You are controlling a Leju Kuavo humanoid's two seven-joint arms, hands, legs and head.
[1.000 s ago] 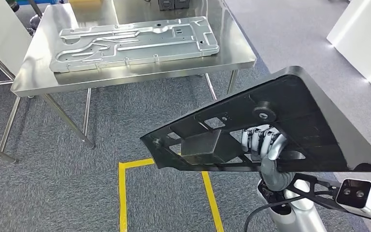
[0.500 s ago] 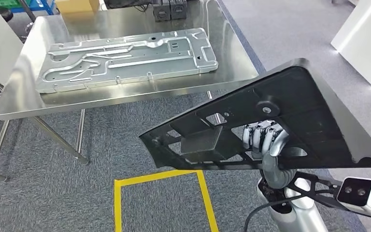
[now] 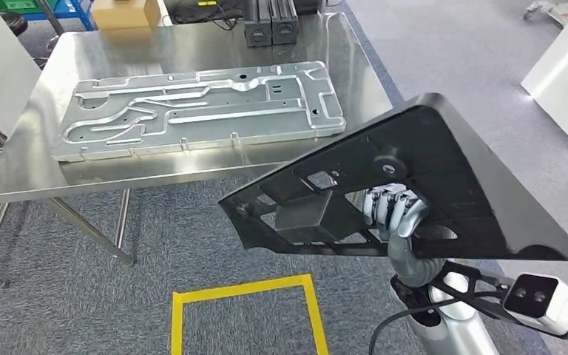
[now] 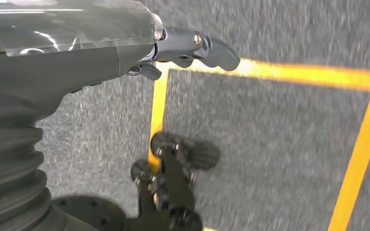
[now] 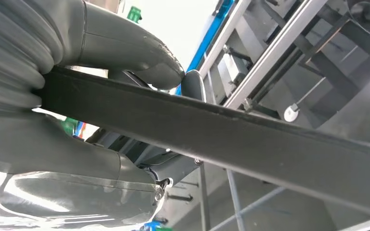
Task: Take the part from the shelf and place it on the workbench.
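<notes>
The black triangular part (image 3: 421, 185) is held up in the air by the right hand (image 3: 397, 212), whose fingers (image 3: 390, 209) are curled around its lower frame, the thumb (image 5: 139, 57) being pressed against a dark bar of it in the right wrist view. The part is carried near the steel workbench (image 3: 192, 174) but apart from it, and a large silver stamped plate (image 3: 192, 107) is laid flat on that bench. The left hand (image 4: 183, 50) is seen above grey carpet marked with yellow tape (image 4: 279, 74), nothing being held in it and its fingers loosely extended.
</notes>
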